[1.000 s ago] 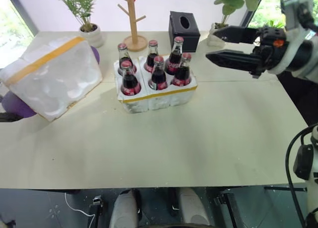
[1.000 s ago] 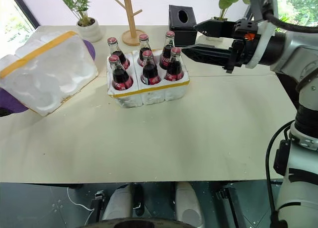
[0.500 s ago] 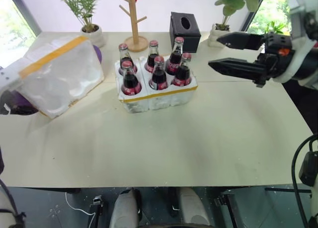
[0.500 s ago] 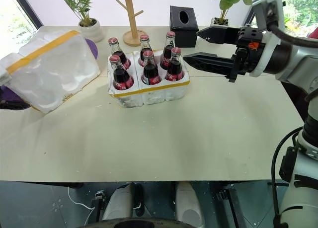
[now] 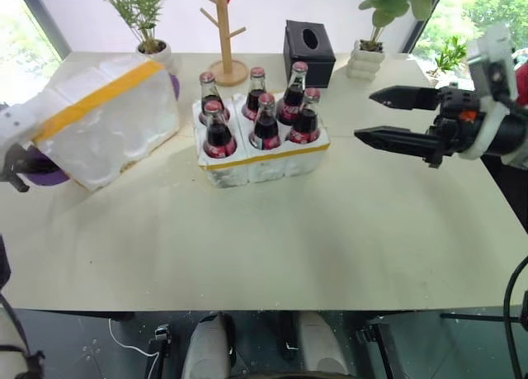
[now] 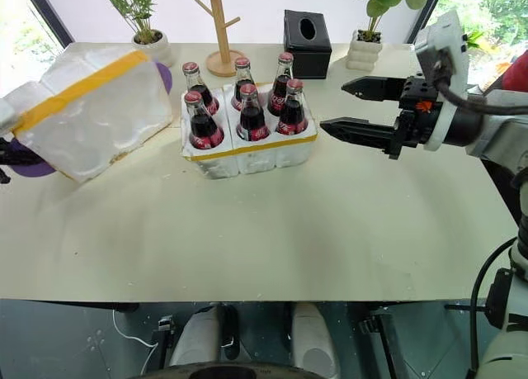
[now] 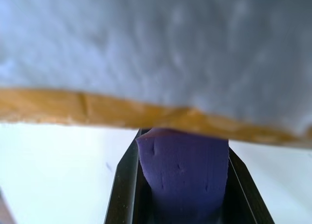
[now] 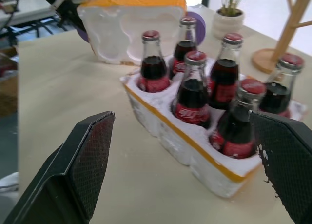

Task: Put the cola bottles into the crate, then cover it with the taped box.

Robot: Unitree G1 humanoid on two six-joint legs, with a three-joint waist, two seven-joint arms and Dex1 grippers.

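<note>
Beige table (image 5: 272, 247) under bright windows — six cola bottles (image 5: 266, 123) seated in the crate (image 5: 264, 160), loading apparently done. Left gripper (image 5: 18, 160) clamped on the taped box (image 5: 103, 123), tipped up at the table's left, probably for lifting over as the cover — right gripper (image 5: 381, 116) spread wide beside the crate, likely ready to help.

Right gripper (image 5: 382, 115) with long tapering black jaws, mesh-textured inner pads (image 8: 97, 151), small orange mark at the base, pale grey wrist housing behind, black cable looping below.
</note>
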